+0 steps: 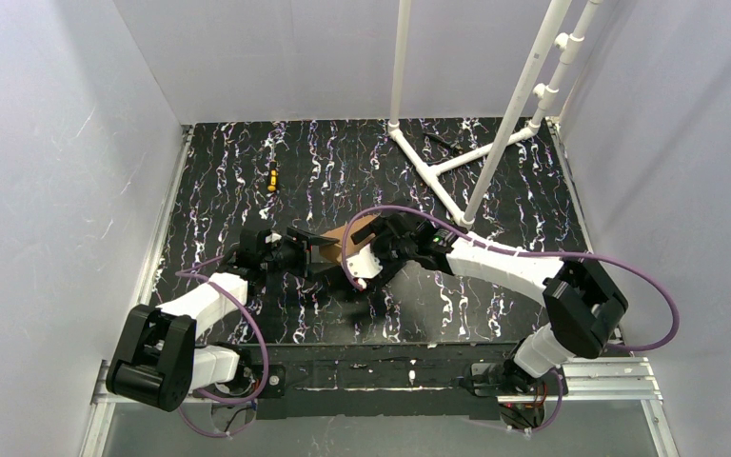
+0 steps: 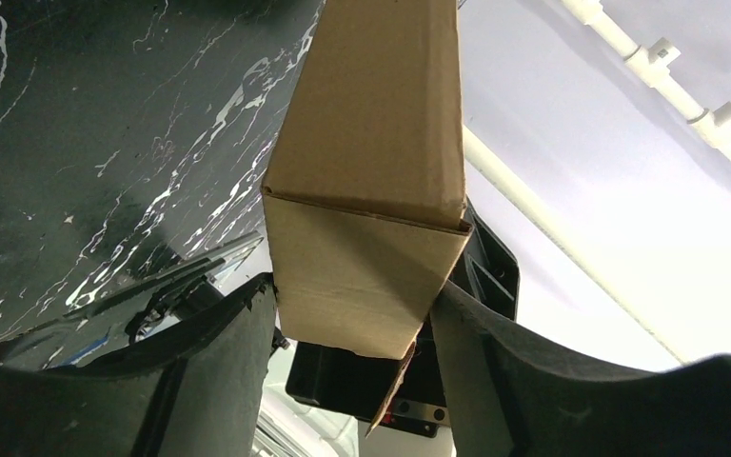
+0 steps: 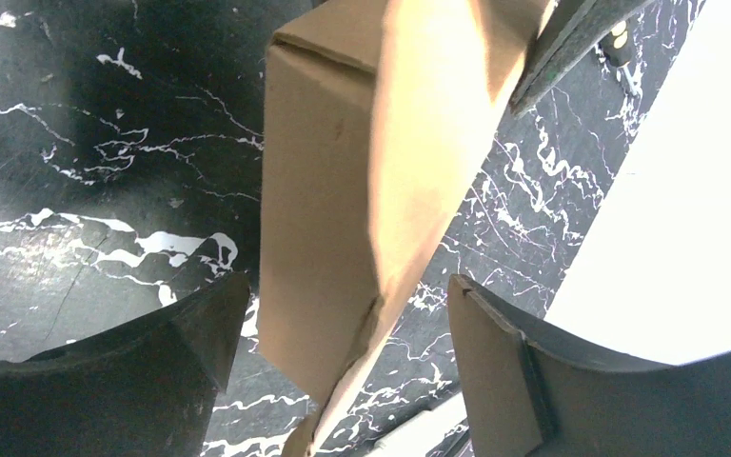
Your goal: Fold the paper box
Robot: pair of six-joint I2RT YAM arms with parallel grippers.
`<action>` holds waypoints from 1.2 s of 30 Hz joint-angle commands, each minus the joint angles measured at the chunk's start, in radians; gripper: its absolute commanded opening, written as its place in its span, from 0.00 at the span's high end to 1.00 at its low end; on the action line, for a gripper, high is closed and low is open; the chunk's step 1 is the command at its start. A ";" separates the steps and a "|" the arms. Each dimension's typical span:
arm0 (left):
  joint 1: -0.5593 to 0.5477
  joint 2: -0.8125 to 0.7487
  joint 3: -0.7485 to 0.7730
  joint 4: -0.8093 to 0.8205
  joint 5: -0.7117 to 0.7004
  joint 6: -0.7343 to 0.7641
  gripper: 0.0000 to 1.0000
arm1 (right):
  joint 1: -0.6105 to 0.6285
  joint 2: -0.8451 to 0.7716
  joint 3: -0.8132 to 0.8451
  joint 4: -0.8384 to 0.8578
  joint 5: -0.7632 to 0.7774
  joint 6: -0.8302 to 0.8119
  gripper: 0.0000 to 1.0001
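Note:
The paper box (image 1: pixel 336 244) is a small brown cardboard box held up above the black marbled table (image 1: pixel 495 314), between the two arms. My left gripper (image 1: pixel 295 253) holds one end of it. In the left wrist view the box (image 2: pixel 371 143) stands between my left gripper (image 2: pixel 352 307), and both fingers press its sides. A loose flap edge hangs under the box. My right gripper (image 1: pixel 373 251) reaches the other end. In the right wrist view my right gripper (image 3: pixel 347 290) is open around the box (image 3: pixel 343 190), with a clear gap to the right finger (image 3: pixel 495 362).
A white pipe frame (image 1: pixel 457 162) stands on the back right of the table. A small yellow and black object (image 1: pixel 271 178) lies at the back left. White walls close in the left, right and rear. Purple cables (image 1: pixel 495 249) loop over both arms.

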 commanded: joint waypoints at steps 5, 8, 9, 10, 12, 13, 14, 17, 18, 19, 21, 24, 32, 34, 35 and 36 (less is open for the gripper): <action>0.006 0.001 0.007 -0.004 0.035 0.017 0.41 | 0.006 0.018 -0.002 0.083 -0.028 0.083 0.26; 0.006 0.001 -0.008 -0.003 0.032 0.015 0.42 | 0.006 0.028 0.003 0.084 -0.050 0.114 0.24; 0.005 0.002 -0.012 -0.003 0.030 0.015 0.42 | 0.007 0.032 0.006 0.078 -0.061 0.123 0.22; 0.005 0.001 -0.016 -0.003 0.028 0.013 0.42 | 0.006 0.032 0.009 0.068 -0.076 0.128 0.19; 0.004 0.000 -0.021 -0.002 0.022 0.006 0.44 | 0.006 0.027 0.006 0.061 -0.103 0.153 0.14; 0.005 -0.003 -0.026 -0.003 0.016 0.002 0.44 | 0.007 0.024 0.003 0.062 -0.113 0.164 0.12; 0.005 -0.005 -0.030 -0.003 0.012 -0.004 0.45 | 0.006 0.020 0.000 0.065 -0.118 0.177 0.08; 0.005 -0.013 -0.040 -0.002 -0.005 -0.030 0.47 | 0.008 0.018 -0.012 0.101 -0.101 0.220 0.02; 0.005 -0.017 -0.042 -0.002 -0.012 -0.042 0.47 | 0.008 0.021 -0.022 0.117 -0.094 0.222 0.02; 0.005 -0.022 -0.044 -0.003 -0.016 -0.052 0.48 | 0.008 0.024 -0.029 0.140 -0.086 0.223 0.02; 0.005 -0.034 -0.048 -0.002 -0.026 -0.067 0.48 | 0.006 0.034 -0.043 0.167 -0.074 0.225 0.02; 0.005 -0.043 -0.051 -0.001 -0.032 -0.082 0.48 | 0.008 0.049 -0.068 0.256 -0.070 0.227 0.02; 0.005 -0.055 -0.077 0.001 -0.042 -0.100 0.48 | 0.010 0.091 -0.130 0.448 -0.031 0.206 0.00; 0.005 -0.058 -0.079 0.003 -0.039 -0.100 0.47 | 0.011 0.101 -0.131 0.472 -0.028 0.204 0.02; 0.005 -0.060 -0.079 0.003 -0.039 -0.099 0.47 | 0.012 0.102 -0.133 0.478 -0.028 0.203 0.05; 0.006 -0.060 -0.079 0.003 -0.038 -0.099 0.46 | 0.011 0.104 -0.134 0.482 -0.031 0.205 0.08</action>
